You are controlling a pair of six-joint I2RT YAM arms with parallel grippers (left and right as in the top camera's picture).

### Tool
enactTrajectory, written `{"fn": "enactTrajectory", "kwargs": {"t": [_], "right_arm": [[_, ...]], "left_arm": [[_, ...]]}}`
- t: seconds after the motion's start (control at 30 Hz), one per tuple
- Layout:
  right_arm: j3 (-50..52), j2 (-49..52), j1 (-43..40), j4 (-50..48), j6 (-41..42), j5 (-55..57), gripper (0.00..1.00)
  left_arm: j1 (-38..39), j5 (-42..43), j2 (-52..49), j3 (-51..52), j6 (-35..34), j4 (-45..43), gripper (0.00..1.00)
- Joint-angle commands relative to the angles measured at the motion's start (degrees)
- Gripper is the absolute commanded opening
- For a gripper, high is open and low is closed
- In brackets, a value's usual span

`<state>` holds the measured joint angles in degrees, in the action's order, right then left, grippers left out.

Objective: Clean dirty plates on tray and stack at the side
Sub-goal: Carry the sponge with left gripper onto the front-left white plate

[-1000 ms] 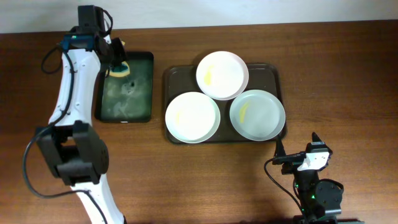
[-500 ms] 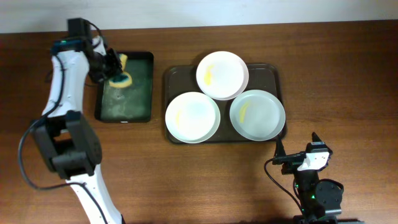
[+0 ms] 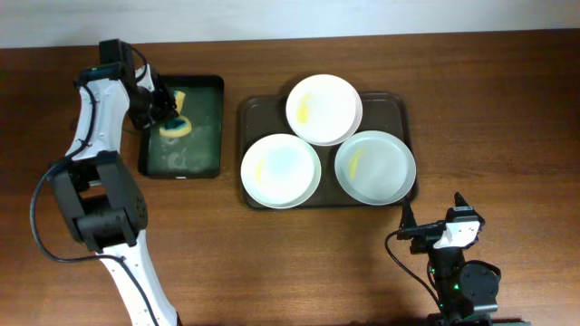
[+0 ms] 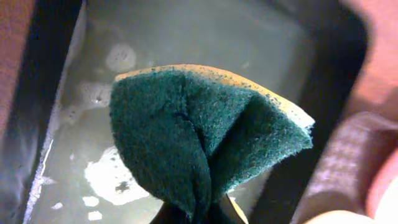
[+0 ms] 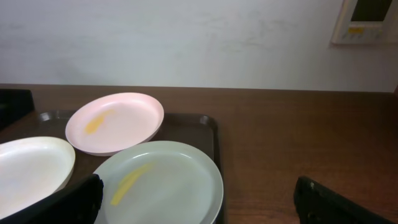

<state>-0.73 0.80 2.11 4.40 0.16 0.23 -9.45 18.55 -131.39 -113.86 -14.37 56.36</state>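
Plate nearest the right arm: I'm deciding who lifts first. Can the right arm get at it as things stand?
Probably yes. The right gripper sits open just short of that plate, facing it, with nothing between them. The tray rim is low.

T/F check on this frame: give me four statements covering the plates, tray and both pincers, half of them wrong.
1. All three plates sit on the tray. True.
2. The right pincer grips a plate. False: it is open and empty, off the tray near the table's front edge.
3. The left pincer is shut on a sponge over the basin. True.
4. The plates are all clean. False: each one shows a yellow smear.
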Motion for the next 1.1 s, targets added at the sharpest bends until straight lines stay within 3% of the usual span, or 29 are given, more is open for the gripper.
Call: {"fn": "enactTrajectory", "kwargs": {"t": [0.0,0.17,0.43,0.57,0.77,0.9,1.07], "right_arm": [[0.42,-0.55,-0.31,0.24,0.07,0.90,0.98],[0.42,-0.55,-0.31,0.24,0.07,0.90,0.98],[0.42,-0.55,-0.31,0.24,0.07,0.90,0.98],[0.42,-0.55,-0.31,0.24,0.07,0.90,0.98],[0.42,-0.55,-0.31,0.24,0.07,0.90,0.98],[0.42,-0.55,-0.31,0.24,0.07,0.90,0.98],[0.42,-0.55,-0.31,0.24,0.07,0.90,0.98]], "left_arm": [[-0.09,2.16,9.66,-3.96,1.18,0.02,0.00],[0.74,-9.29,11.13,-2.82,1.16,0.81,0.00],[2.05,-10.36,2.01,2.38,1.16,1.44,0.00],[1.77,-6.58,5.60,-0.85,1.20,4.74,0.00],[1.97,5.97,17.35,-3.58,1.29,8.92,0.00],[2.36,6.14,22.45,-3.56,4.39,14.12,0.00],[8.52,7.85,22.29,-0.72,9.05,19.93,0.00]]}}
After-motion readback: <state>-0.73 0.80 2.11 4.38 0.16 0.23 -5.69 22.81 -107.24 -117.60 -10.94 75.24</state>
